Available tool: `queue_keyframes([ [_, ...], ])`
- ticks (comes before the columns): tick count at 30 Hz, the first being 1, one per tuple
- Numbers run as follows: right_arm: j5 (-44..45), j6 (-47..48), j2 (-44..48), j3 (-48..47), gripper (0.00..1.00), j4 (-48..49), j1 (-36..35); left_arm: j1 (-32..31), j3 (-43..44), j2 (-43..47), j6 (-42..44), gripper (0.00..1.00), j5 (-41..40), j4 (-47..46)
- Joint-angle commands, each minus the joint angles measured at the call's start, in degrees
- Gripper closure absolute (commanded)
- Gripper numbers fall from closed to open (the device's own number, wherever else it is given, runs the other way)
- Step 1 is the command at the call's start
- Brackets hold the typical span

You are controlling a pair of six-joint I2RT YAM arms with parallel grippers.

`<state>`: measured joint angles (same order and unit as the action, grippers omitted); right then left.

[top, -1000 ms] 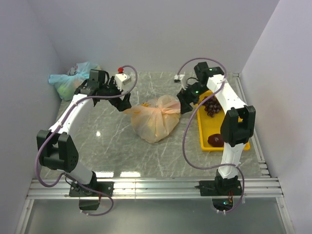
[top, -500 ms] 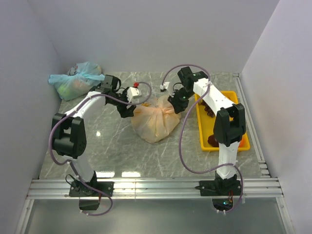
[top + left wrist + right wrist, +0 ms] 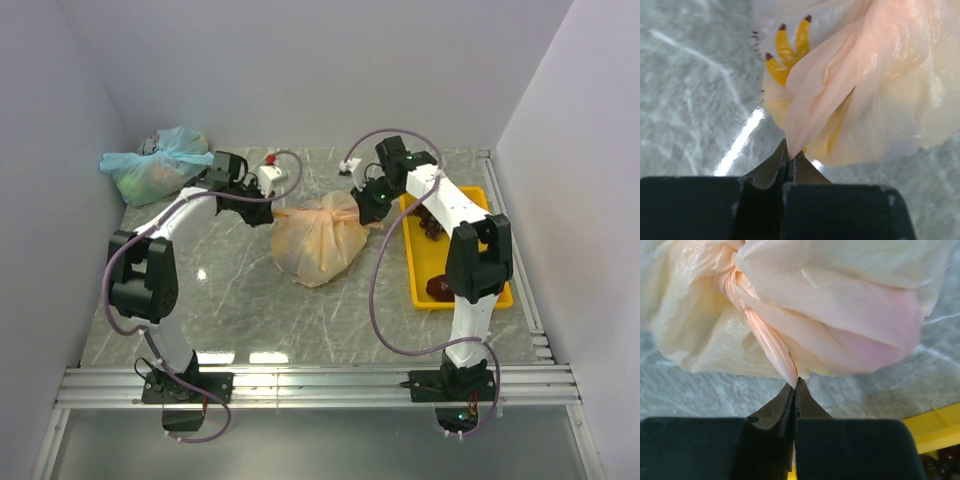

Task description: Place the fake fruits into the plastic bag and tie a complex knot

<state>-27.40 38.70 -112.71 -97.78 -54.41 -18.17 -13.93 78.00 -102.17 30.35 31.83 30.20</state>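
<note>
The peach plastic bag (image 3: pixel 318 243) lies bulging in the middle of the table, its handles pulled out to both sides. My left gripper (image 3: pixel 272 206) is at the bag's left end and shut on a flat fold of handle film (image 3: pixel 810 110); in the left wrist view yellow bananas show above that fold. My right gripper (image 3: pixel 367 207) is at the bag's right end, shut on a twisted handle strand (image 3: pixel 765 340) that runs up to the knot (image 3: pixel 736 276). Purple grapes (image 3: pixel 434 224) and a dark maroon fruit (image 3: pixel 441 288) lie in the tray.
A yellow tray (image 3: pixel 463 300) stands along the right side, close beside my right arm; its corner (image 3: pixel 935 432) shows in the right wrist view. A pale blue-green tied bag (image 3: pixel 152 166) sits in the back left corner. Walls close the table on three sides.
Both grippers have gone from open to shut, each on a handle of the peach bag. The bag is now stretched sideways between them.
</note>
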Motion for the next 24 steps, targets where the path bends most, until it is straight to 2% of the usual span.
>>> queue_keyframes([
  [1, 9.46, -3.71, 6.44, 1.62, 1.00, -1.40, 7.09, 9.79, -0.13, 8.47, -10.74, 1.00, -9.86, -0.40],
  [5, 10.43, -2.75, 7.41, 3.29, 1.00, -2.80, 11.13, 18.04, -0.74, 12.34, -7.95, 1.00, -8.72, 4.50],
  [8, 11.31, -0.91, 6.80, 6.62, 1.00, -1.76, 13.25, 20.08, -3.19, 13.66, -4.08, 1.00, -8.98, 5.84],
  [11, 13.15, 0.15, 6.01, 11.89, 1.00, 2.63, 13.34, 20.17, -8.29, 14.02, -3.45, 1.00, -10.03, 3.21],
  [14, 13.08, -0.29, 3.55, 14.19, 1.00, 2.47, 13.43, 20.17, -13.29, 12.00, -4.24, 1.00, -12.32, 0.66],
  [18, 14.30, 1.99, 5.21, 15.78, 1.00, 2.91, 13.87, 20.79, -14.63, 13.04, -4.42, 1.00, -13.20, -0.23],
  [21, 14.22, 3.40, 4.78, 10.87, 1.00, 0.63, 15.27, 21.40, -12.27, 13.57, -4.42, 1.00, -12.59, 0.74],
  [24, 11.94, 2.79, 2.93, 1.03, 1.00, -3.93, 15.98, 22.90, -7.79, 13.66, -4.77, 1.00, -11.44, 1.88],
])
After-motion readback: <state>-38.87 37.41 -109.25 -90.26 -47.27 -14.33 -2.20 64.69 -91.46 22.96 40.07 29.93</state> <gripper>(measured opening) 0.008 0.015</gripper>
